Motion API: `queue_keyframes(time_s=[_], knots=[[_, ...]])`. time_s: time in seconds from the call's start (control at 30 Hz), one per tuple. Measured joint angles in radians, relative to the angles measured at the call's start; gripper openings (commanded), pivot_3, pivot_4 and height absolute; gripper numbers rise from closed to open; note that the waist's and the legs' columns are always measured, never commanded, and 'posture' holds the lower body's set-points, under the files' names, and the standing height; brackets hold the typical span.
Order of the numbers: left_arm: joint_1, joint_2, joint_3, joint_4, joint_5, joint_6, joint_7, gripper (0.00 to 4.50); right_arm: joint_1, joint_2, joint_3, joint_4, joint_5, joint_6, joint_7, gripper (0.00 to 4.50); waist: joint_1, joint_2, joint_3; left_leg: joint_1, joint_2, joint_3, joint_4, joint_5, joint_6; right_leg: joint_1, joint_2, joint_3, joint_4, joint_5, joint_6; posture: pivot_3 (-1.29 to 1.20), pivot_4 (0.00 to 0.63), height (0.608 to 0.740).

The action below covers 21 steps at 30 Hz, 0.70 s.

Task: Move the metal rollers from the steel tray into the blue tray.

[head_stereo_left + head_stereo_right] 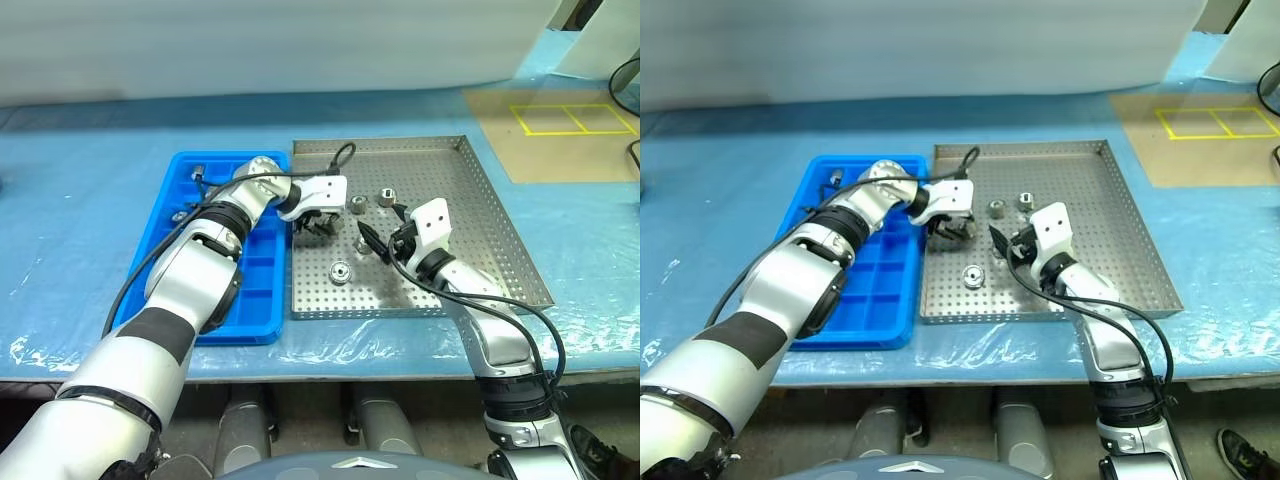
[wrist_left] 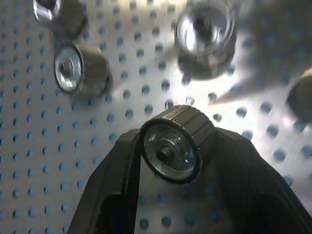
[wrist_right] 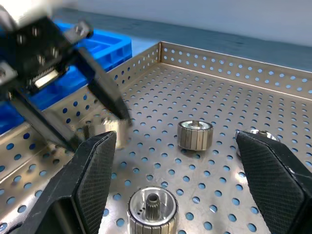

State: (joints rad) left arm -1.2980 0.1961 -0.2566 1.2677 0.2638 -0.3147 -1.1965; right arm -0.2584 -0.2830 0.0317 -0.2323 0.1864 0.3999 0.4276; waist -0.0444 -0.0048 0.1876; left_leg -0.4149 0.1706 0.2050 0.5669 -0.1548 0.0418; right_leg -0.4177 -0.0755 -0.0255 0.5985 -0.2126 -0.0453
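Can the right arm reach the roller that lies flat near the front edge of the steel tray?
Probably yes. The right gripper is open and empty, the roller lies just beside it on the steel tray, though another roller stands between them.

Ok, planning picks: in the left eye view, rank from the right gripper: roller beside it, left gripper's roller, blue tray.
1. Loose roller, just left of right gripper.
2. Held roller in left gripper, further left.
3. Blue tray, farthest left.
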Motion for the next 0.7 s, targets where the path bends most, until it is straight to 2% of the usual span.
queue_keyframes(time_s=[0.13,0.3,0.43,0.57,0.7], knots=[[0.027,0.079,0.051,-0.083,-0.06,0.018,-0.046,1.9,-0.034,-0.038,0.004,0.0,0.041,0.022,0.087,4.04,0.003,0.0,0.0,0.0,0.001,0.0,-0.001,0.002,0.002,-0.003,0.0,0.0,0.003,0.0,0.0,-0.34,0.15,0.74],[0.165,0.164,0.084,-0.257,-0.127,0.117,-0.107,1.9,-0.102,-0.084,0.017,0.026,0.077,0.034,0.198,4.04,0.014,0.0,0.0,0.0,0.001,0.0,0.0,0.0,-0.002,-0.003,0.0,0.0,0.006,0.0,0.0,-0.2,0.15,0.74],[0.324,0.243,0.132,-0.548,-0.211,0.318,-0.107,1.9,-0.202,-0.086,0.067,0.129,0.087,0.026,0.299,4.04,0.038,0.0,0.001,0.001,0.003,0.0,0.0,0.002,-0.005,-0.003,0.0,-0.001,0.008,0.0,-0.001,-0.08,0.15,0.74],[0.451,0.326,0.232,-0.874,-0.352,0.56,-0.091,1.9,-0.291,-0.068,0.122,0.196,0.122,0.024,0.432,4.04,0.07,0.001,0.002,0.002,0.003,0.0,-0.003,0.003,-0.007,-0.004,0.0,-0.001,0.009,-0.001,-0.002,0.04,0.15,0.74],[0.62,0.403,0.335,-1.141,-0.429,0.712,0.004,1.9,-0.406,-0.03,0.181,0.321,0.119,-0.024,0.536,4.04,0.094,0.002,0.002,0.003,0.003,0.0,-0.005,0.004,-0.008,-0.004,0.0,-0.002,0.009,-0.002,-0.004,0.13,0.15,0.74]])
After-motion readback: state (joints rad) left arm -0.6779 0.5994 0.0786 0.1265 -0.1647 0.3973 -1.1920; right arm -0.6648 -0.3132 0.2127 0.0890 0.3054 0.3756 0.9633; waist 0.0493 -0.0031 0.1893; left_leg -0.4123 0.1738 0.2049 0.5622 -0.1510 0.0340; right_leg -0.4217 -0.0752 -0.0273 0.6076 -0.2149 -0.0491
